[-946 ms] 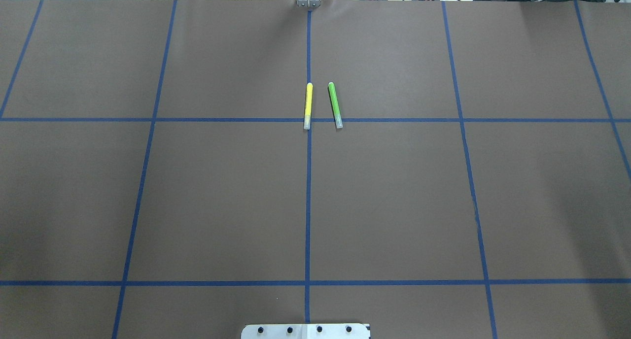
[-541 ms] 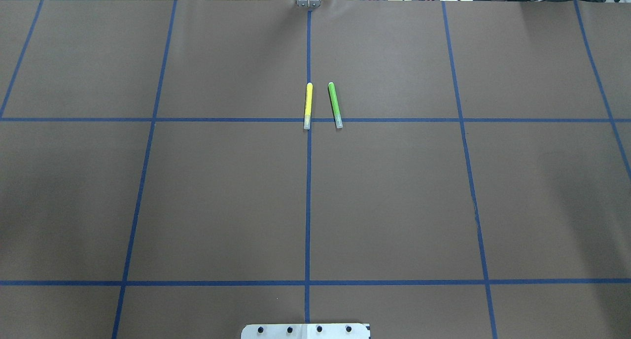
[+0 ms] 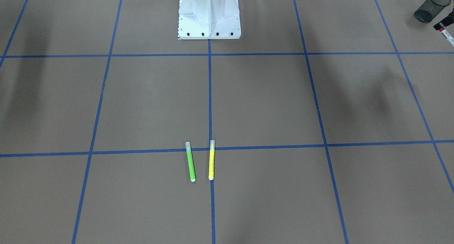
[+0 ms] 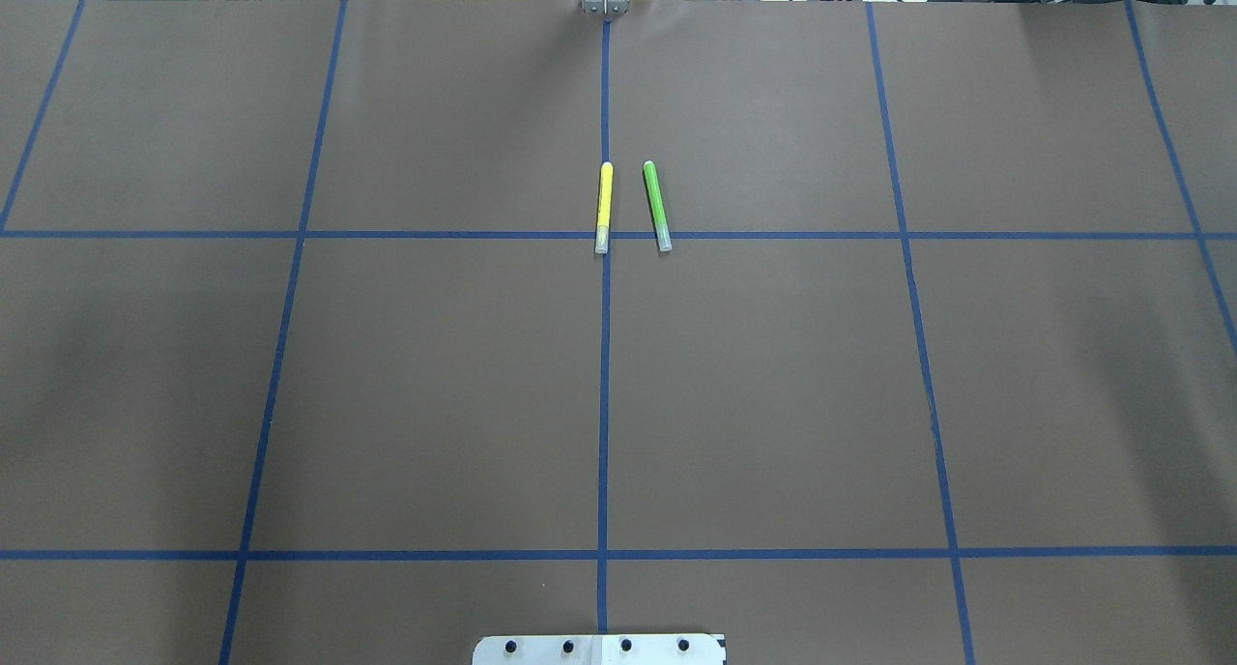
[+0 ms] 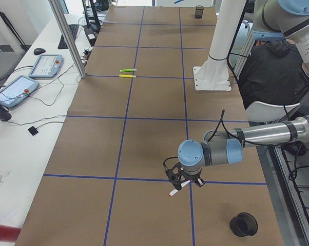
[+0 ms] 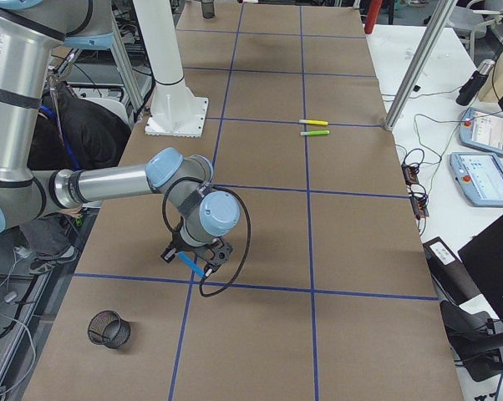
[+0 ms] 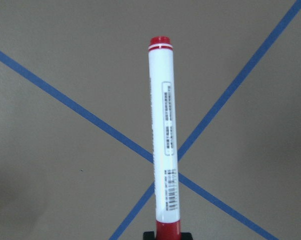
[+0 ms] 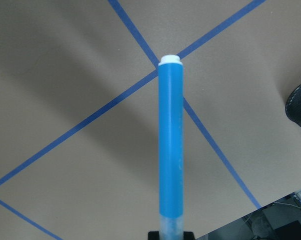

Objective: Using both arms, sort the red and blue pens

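The red pen point(image 7: 163, 130), white-barrelled with red ends and small print, sticks out of my left gripper point(image 7: 168, 234), which is shut on its tail. In the exterior left view that gripper point(image 5: 184, 179) hovers well above a blue tape crossing with the red pen point(image 5: 175, 189) angled down. The blue pen point(image 8: 170, 140) is clamped by its translucent cap in my right gripper point(image 8: 170, 234). In the exterior right view the right gripper point(image 6: 197, 249) holds the blue pen point(image 6: 187, 264) well above the table. Neither arm shows in the overhead view.
A yellow marker point(image 4: 604, 207) and a green marker point(image 4: 657, 207) lie side by side at mid-table. One black mesh cup point(image 5: 243, 224) stands near the left gripper. Another mesh cup point(image 6: 109, 328) stands near the right gripper. A person in dark clothing point(image 5: 270, 66) sits behind the white base point(image 3: 209, 20).
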Tool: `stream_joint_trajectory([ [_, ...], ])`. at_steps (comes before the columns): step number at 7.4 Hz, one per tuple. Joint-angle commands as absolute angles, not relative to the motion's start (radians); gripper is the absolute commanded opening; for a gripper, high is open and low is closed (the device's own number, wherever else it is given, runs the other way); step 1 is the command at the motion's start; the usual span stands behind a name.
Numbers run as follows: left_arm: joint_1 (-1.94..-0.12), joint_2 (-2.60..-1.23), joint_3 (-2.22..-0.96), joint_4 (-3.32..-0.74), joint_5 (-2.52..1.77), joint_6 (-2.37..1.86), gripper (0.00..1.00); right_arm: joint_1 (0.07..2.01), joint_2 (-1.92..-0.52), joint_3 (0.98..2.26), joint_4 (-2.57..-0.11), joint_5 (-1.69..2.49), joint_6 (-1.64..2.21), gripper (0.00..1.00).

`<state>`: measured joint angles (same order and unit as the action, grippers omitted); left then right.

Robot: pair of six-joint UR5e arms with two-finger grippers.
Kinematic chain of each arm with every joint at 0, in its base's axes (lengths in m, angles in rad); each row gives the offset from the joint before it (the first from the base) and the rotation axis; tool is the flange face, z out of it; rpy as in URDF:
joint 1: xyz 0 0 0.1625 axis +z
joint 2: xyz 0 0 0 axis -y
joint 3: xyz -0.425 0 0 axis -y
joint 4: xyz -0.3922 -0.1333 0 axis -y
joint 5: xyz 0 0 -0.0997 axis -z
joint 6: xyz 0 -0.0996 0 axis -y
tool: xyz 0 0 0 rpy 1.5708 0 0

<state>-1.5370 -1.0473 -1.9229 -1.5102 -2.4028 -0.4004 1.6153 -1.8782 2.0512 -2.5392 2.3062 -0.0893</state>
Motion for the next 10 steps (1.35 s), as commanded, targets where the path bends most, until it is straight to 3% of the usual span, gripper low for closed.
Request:
stream_joint_trajectory([
  [1, -1.659, -1.098, -1.931, -1.247, -2.335, -0.132, 0.0, 1.615, -1.871, 1.998, -2.546, 2.261, -0.173, 0.0],
  [4, -1.805, -1.153, -1.937, -0.825, -2.313, 0.104, 0.0, 1.62, -1.87, 1.971, -2.676, 2.27, -0.289, 0.0],
  [7, -1.874, -1.147, -1.927, -0.593, -2.313, 0.233, 0.0, 1.627, -1.87, 1.944, -2.781, 2.278, -0.366, 0.0],
  [10, -1.919, -1.144, -1.839, -0.473, -2.286, 0.395, 0.0, 1.655, -1.87, 1.904, -2.845, 2.298, -0.441, 0.0],
])
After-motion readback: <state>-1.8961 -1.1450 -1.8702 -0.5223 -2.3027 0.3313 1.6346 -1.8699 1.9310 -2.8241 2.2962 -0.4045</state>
